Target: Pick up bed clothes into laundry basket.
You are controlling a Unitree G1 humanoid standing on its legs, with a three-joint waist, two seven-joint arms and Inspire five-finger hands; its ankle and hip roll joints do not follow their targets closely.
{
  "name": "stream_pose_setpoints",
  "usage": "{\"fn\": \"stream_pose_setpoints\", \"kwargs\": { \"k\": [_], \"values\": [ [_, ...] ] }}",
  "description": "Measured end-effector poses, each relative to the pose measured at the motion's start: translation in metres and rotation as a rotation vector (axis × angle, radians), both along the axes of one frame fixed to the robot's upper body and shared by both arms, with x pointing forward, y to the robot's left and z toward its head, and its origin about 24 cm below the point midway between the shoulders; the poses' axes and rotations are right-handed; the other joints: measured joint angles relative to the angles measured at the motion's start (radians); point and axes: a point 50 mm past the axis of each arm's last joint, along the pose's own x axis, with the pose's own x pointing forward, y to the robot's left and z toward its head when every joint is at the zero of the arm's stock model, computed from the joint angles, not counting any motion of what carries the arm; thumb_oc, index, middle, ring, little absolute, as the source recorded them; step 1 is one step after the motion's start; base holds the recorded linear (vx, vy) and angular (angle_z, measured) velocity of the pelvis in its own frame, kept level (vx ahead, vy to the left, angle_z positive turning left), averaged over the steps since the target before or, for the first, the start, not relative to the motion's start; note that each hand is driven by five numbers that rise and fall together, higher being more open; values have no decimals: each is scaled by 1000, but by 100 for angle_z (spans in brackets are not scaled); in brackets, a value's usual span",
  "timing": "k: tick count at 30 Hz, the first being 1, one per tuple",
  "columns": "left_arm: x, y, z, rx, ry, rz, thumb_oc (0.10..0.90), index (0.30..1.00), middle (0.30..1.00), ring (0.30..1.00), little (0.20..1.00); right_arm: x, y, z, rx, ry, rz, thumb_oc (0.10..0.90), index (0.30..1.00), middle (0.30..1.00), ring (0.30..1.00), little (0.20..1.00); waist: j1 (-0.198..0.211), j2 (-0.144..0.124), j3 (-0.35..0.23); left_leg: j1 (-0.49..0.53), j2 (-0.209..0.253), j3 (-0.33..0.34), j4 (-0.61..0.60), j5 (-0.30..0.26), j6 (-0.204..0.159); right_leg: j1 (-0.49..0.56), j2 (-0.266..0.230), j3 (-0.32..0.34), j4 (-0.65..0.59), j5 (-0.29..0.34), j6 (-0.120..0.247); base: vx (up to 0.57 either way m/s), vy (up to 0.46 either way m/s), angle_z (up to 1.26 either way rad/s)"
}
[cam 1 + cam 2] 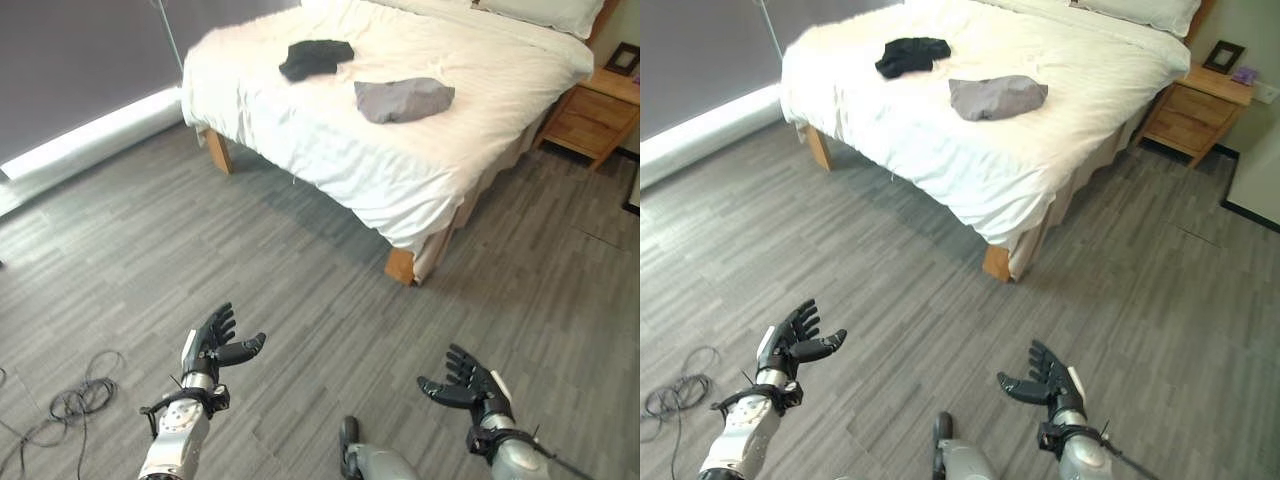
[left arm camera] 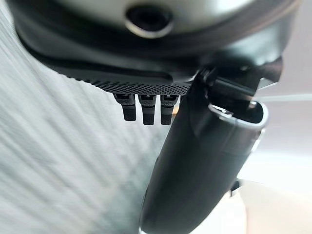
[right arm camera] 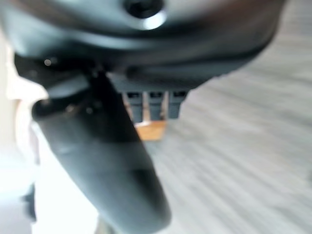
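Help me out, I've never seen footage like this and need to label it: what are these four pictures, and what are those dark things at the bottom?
This is a two-legged robot seen from its own cameras. Two pictures come from its head, looking down at a wooden floor and a bed. The dark shapes are its left hand and right hand, both open and holding nothing. The close-up pictures come from cameras on each wrist, looking along the fingers. On the white bed lie a black garment and a grey garment, apart from each other. A wooden nightstand stands beside the bed.

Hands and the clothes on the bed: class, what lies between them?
Bare grey floor, then the bed's white-sheeted edge, in both eye views. Left hand and right hand hold nothing.
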Motion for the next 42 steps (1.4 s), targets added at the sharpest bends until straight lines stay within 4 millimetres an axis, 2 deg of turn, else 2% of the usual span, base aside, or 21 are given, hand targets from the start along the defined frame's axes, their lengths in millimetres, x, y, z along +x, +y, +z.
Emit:
{"fn": "stream_pose_setpoints", "kwargs": {
  "k": [1, 4, 5, 8, 10, 13, 14, 16, 18, 20, 22, 24, 27, 28, 30, 31, 32, 34, 36, 38, 42],
  "values": [
    [0, 2, 2, -9, -8, -5, 800, 900, 900, 900, 900, 5, 0, 5, 1, -28, 3, 800, 900, 900, 900, 900, 9, -23, 7, -48, 10, 51, -19, -31, 60, 59, 2, 3, -24, 6, 3, 303, -62, -18],
    [-6, 6, -1, -34, -5, 28, 800, 900, 900, 900, 900, 16, 2, 13, -8, -75, 21, 800, 900, 900, 900, 900, 62, -37, -1, -106, 35, 151, -280, -63, 93, 178, 13, 32, -100, -27, 24, 690, 63, -31],
    [-6, 10, 2, -37, -22, 40, 800, 900, 900, 900, 900, 15, 3, 12, -4, -72, 21, 800, 900, 900, 900, 900, 73, -17, -16, -104, 61, 167, -550, -71, 98, 250, 50, 51, -156, -63, 79, 930, 231, -11],
    [-7, 18, 4, -58, -46, 90, 800, 900, 900, 900, 900, 15, 6, 10, -4, -60, 34, 800, 900, 900, 900, 900, 120, 3, -16, -23, 61, 120, -1138, -60, 100, 365, 89, 93, -238, -83, 111, 659, 169, -41],
    [-12, 27, 4, -60, -50, 145, 800, 900, 900, 900, 900, 14, 8, 8, -5, -54, 49, 800, 900, 900, 900, 900, 143, 4, -19, -14, 11, 63, -1204, -57, 105, 475, 67, 135, -271, -129, 136, 572, 164, -54],
    [-21, 32, 1, -52, -38, 179, 800, 900, 900, 900, 900, 8, 4, 7, -26, -37, 54, 800, 900, 900, 900, 900, 142, 44, -57, 9, -6, 150, -1078, -43, 175, 573, 67, 192, -264, -172, 165, 605, 223, -48],
    [-21, 37, 3, -41, -47, 191, 800, 900, 900, 900, 900, 6, 8, 5, -15, -32, 55, 800, 900, 900, 900, 900, 138, 20, -68, 6, -21, 159, -1044, 51, 180, 585, 32, 191, -241, -185, 180, 403, 164, -26],
    [-16, 40, 10, -30, -74, 190, 800, 900, 900, 900, 900, 3, 17, -1, 13, -16, 64, 800, 900, 900, 900, 900, 140, -52, -79, 42, -70, 195, -1004, 49, 200, 507, -48, 200, -15, -193, 184, 534, 333, -25],
    [-10, 40, 14, -28, -90, 184, 800, 900, 900, 900, 900, 7, 25, 4, 36, -49, 74, 800, 900, 900, 900, 900, 137, -76, -74, 103, -116, 220, -1009, -10, 247, 382, -95, 189, 306, -100, 193, 485, 395, -22],
    [-5, 37, 17, -29, -104, 164, 800, 900, 900, 900, 900, 12, 30, 10, 42, -81, 91, 800, 900, 900, 900, 900, 126, -61, -53, 208, -149, 211, -1070, -27, 263, 173, -153, 195, 712, 118, 195, 398, 279, 12],
    [7, 32, 29, -16, -152, 127, 800, 900, 900, 900, 900, 24, 26, 23, -22, -122, 134, 800, 900, 900, 900, 900, 93, -8, -3, 348, -169, 165, -1106, -72, 268, -48, -171, 194, 867, -25, 191, 462, 145, 64],
    [13, 29, 40, -11, -201, 109, 800, 900, 900, 900, 900, 24, 20, 25, -64, -116, 149, 800, 900, 900, 900, 900, 77, 16, -2, 399, -169, 133, -1115, -109, 252, -151, -173, 185, 792, -78, 194, 496, -10, 71],
    [19, 30, 55, -12, -284, 96, 800, 900, 900, 900, 900, 31, 4, 39, -156, -124, 194, 800, 900, 900, 900, 900, 71, 26, 11, 477, -164, 65, -1180, -122, 233, -193, -133, 191, 363, -100, 201, 332, -80, 72],
    [20, 31, 57, 5, -283, 79, 800, 900, 900, 900, 900, 34, -8, 48, -204, -134, 186, 800, 900, 900, 900, 900, 48, 11, 15, 526, -164, 31, -1197, -134, 213, -188, -82, 205, 127, -48, 180, 388, -145, 112],
    [22, 28, 55, 10, -271, 62, 800, 900, 900, 900, 900, 36, -27, 62, -306, -128, 195, 800, 900, 900, 900, 900, 40, -7, 9, 561, -169, -13, -1194, -152, 191, -139, -31, 276, -90, 26, 180, 270, -132, 113],
    [17, 25, 53, 24, -262, 26, 800, 900, 900, 900, 900, 34, -45, 79, -364, -156, 159, 800, 900, 900, 900, 900, 43, -53, 10, 608, -200, -37, -1182, -174, 164, -112, -33, 273, -68, 207, 74, 229, -110, 79],
    [9, 22, 42, 2, -233, 25, 800, 900, 900, 900, 900, 37, -56, 89, -407, -170, 145, 800, 900, 900, 900, 900, 49, -37, -1, 615, -195, -32, -1152, -202, 149, -102, -20, 276, -45, 240, 90, 188, -108, 41],
    [-7, 21, 27, -13, -170, 29, 800, 900, 900, 900, 900, 51, -67, 116, -510, -212, 155, 800, 900, 900, 900, 900, 73, -46, -7, 559, -186, -20, -1053, -250, 174, -38, -27, 306, -141, 255, 67, 123, -64, 2],
    [-13, 19, 22, -30, -151, 9, 800, 900, 900, 900, 900, 71, -95, 172, -725, -265, 123, 800, 900, 900, 900, 900, 82, -48, -7, 441, -157, -28, -1049, -264, 199, 24, -23, 304, -292, 293, 72, 113, -72, 23],
    [-17, 21, 18, -35, -131, 14, 800, 900, 900, 900, 900, 85, -101, 197, -803, -298, 91, 800, 900, 900, 900, 900, 91, -59, -2, 392, -133, -42, -1089, -252, 188, 36, -16, 299, -292, 279, 69, 69, -48, 5],
    [-29, 24, 10, -37, -79, 4, 800, 900, 900, 900, 900, 94, -109, 228, -965, -280, 100, 800, 900, 900, 900, 900, 87, -48, -11, 432, -76, -24, -1165, -123, 133, 89, 27, 293, -296, 222, 101, 38, -39, -16]
  ]
}}
